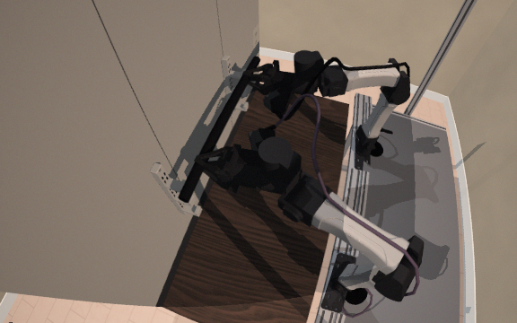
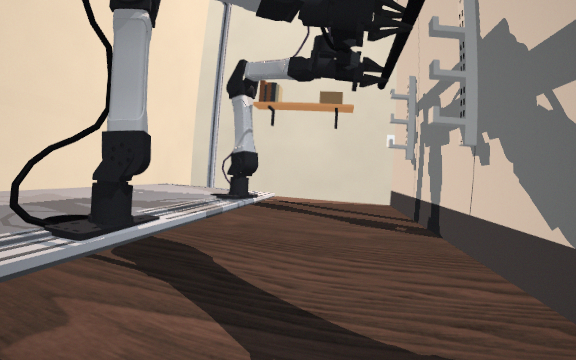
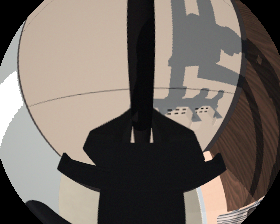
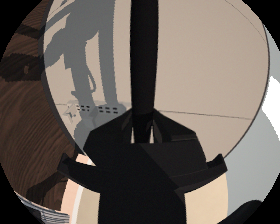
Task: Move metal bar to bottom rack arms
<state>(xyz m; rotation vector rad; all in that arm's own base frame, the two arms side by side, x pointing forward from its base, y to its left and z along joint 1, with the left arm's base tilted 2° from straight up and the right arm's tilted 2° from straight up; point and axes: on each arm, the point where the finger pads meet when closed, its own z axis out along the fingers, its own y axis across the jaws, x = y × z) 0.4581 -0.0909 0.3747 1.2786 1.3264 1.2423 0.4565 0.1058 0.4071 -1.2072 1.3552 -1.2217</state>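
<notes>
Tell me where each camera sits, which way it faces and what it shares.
Top: above, looking down; both arms, wall rack.
Exterior: low beside the table, looking along it; both arms.
Left wrist: on that arm, facing the wall; own gripper.
Right wrist: likewise; own gripper.
Shared by both wrist views: metal bar.
</notes>
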